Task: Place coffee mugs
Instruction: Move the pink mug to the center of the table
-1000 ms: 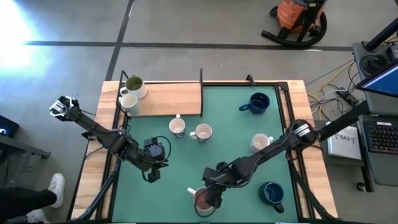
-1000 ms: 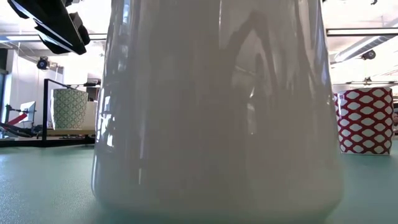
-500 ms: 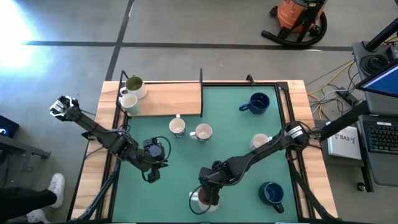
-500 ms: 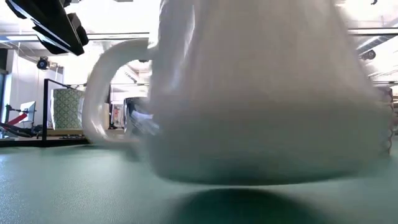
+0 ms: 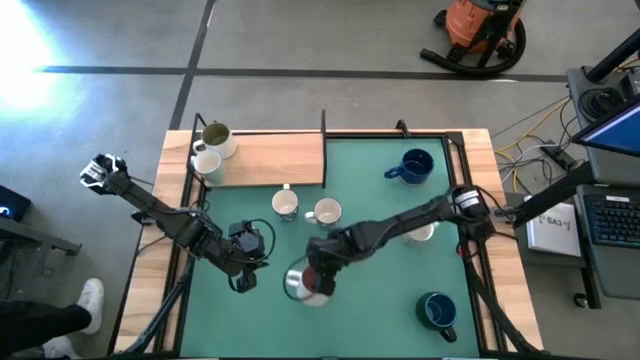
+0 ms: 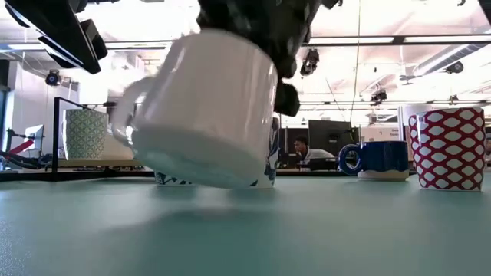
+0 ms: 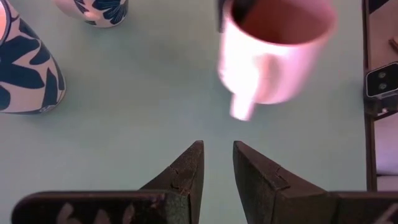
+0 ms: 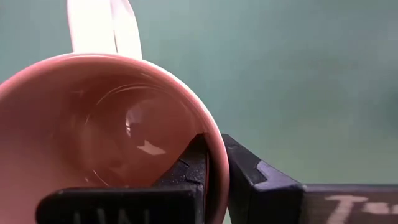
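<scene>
A white mug with a pinkish inside (image 5: 303, 282) hangs over the green mat, with my right gripper (image 8: 214, 168) shut on it; the low view shows the mug (image 6: 207, 115) tilted and off the table. Just to its left, my left gripper (image 5: 245, 281) stands slightly open with nothing between its fingers (image 7: 217, 155). On the wooden board (image 5: 270, 160) at the far left stand an olive-green mug (image 5: 215, 135) and a white mug (image 5: 206, 163). Two blue-patterned mugs (image 5: 285, 204) (image 5: 325, 212) stand mid-table. My right gripper holds the mug by its rim wall (image 8: 214, 158), about a quarter turn round from the handle (image 8: 106, 28). One finger (image 8: 189, 168) is inside the mug and one finger (image 8: 249, 177) outside. The gripper comes from above. The mug hangs tilted, clear of the mat.
Navy mugs stand at the far right (image 5: 414, 165) and near right (image 5: 436, 310). A red-patterned mug (image 6: 449, 149) stands on the right, partly under my right arm in the high view. A black frame rims the mat (image 5: 390, 290).
My right gripper has shut on the mug's rim near the table's front edge. It has lifted the mug clear of the mat and carried it toward the far and left edges, closer to my left gripper. The mug now hangs tilted.
</scene>
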Robot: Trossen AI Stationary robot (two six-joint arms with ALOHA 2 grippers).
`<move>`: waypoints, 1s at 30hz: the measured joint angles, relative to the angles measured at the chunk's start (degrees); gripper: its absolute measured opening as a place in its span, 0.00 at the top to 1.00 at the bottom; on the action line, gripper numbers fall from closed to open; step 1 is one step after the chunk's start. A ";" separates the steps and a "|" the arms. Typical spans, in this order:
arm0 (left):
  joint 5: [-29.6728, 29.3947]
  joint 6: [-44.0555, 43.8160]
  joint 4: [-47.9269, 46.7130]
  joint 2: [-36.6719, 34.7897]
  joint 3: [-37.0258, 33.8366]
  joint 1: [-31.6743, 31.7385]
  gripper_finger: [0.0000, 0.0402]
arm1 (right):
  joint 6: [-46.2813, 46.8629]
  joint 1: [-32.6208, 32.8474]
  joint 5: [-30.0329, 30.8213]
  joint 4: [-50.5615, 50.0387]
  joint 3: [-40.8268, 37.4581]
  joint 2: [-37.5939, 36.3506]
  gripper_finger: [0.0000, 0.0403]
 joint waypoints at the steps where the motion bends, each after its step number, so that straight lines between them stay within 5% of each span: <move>1: 0.00 0.00 -0.01 0.00 0.00 0.00 0.83 | -0.48 -0.81 0.36 -0.57 0.00 0.00 0.96; 19: -1.53 0.54 -0.01 0.00 0.00 0.00 0.83 | -10.94 -5.87 8.16 -3.27 0.00 -0.13 0.93; 30: -12.27 11.11 0.03 0.00 0.00 0.55 0.83 | -12.86 -6.11 2.66 -4.19 0.09 -2.32 0.72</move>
